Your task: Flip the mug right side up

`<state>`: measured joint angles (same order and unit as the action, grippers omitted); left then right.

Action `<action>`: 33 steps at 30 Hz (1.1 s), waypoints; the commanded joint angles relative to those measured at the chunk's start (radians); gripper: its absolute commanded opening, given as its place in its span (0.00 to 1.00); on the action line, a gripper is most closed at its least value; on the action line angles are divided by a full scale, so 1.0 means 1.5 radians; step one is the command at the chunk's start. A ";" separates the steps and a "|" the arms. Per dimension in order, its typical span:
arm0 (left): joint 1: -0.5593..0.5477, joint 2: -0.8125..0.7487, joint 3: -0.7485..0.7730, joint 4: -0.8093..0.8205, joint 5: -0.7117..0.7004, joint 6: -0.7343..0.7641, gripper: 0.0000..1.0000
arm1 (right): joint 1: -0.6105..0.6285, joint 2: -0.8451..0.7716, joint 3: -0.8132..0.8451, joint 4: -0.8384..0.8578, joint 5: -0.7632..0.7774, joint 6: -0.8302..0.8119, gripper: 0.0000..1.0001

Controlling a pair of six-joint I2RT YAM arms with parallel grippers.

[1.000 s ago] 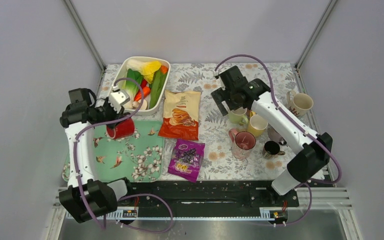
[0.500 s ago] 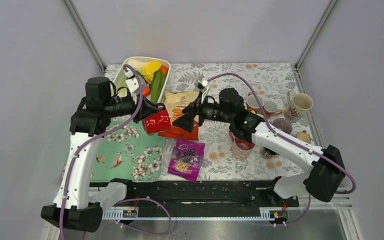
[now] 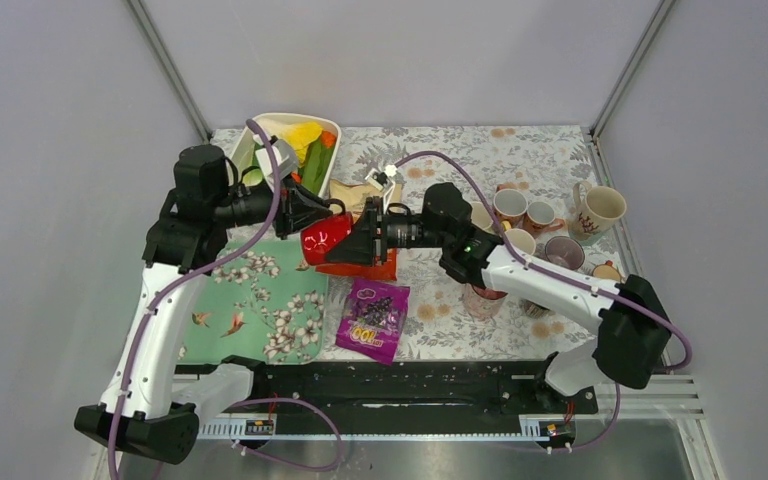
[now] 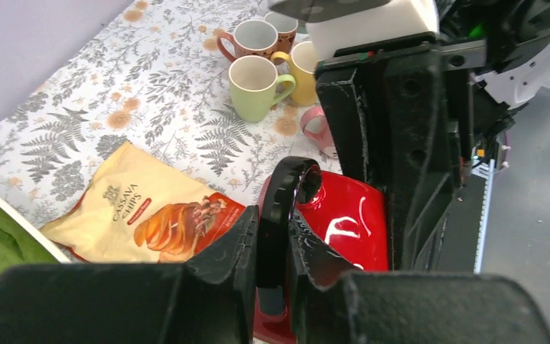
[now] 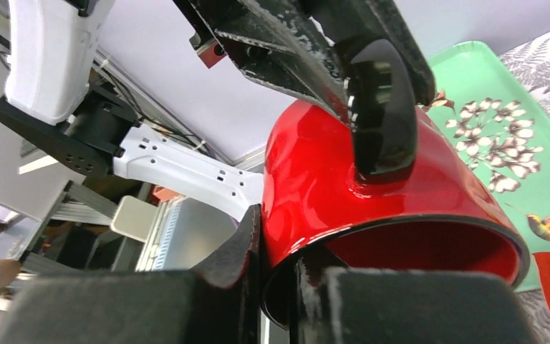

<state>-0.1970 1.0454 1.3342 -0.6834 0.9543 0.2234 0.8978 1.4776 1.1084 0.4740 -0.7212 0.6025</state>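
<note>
A glossy red mug [image 3: 322, 240] with a black handle [image 4: 284, 204] hangs in the air over the chips bag, lying on its side with its mouth toward the right arm. My left gripper [image 3: 303, 214] is shut on the handle; in the left wrist view both fingers [image 4: 240, 247] pinch it. My right gripper [image 3: 352, 243] is shut on the mug's rim [image 5: 401, 229], one finger outside the wall and one inside the mouth, as the right wrist view shows around the right gripper [image 5: 279, 269]. The mug's base is hidden.
A cassava chips bag [image 3: 360, 192] and a purple snack pack [image 3: 373, 318] lie below the mug. A green floral tray [image 3: 250, 300] lies to the left, with a white bin of vegetables [image 3: 293, 140] behind it. Several mugs [image 3: 512, 206] stand at the right, with a pink one [image 3: 482, 296] nearer.
My left arm has carried the mug from above the tray rightward over the chips bag. The right arm swung left from the group of mugs and shut on the rim.
</note>
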 commanded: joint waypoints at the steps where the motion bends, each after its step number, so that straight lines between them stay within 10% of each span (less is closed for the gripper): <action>1: -0.010 -0.017 0.010 0.038 -0.076 -0.024 0.13 | 0.004 -0.060 0.047 -0.187 0.136 -0.164 0.00; 6: -0.009 -0.038 -0.014 0.028 -0.258 -0.014 0.98 | -0.048 -0.124 0.104 -0.465 0.357 -0.319 0.00; 15: -0.009 -0.063 -0.098 0.058 -0.506 0.008 0.99 | -0.283 -0.172 0.169 -0.704 0.618 -0.394 0.00; 22: -0.005 -0.068 -0.228 0.122 -0.579 0.042 0.99 | -0.499 0.094 0.485 -0.829 0.622 -0.465 0.00; 33: 0.011 -0.028 -0.332 0.195 -0.581 0.057 0.99 | -0.594 0.531 0.939 -1.033 0.577 -0.520 0.00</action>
<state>-0.1944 0.9813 0.8528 -0.4950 0.1081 0.2928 0.0288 2.1784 2.3642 -0.9668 0.1589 -0.1223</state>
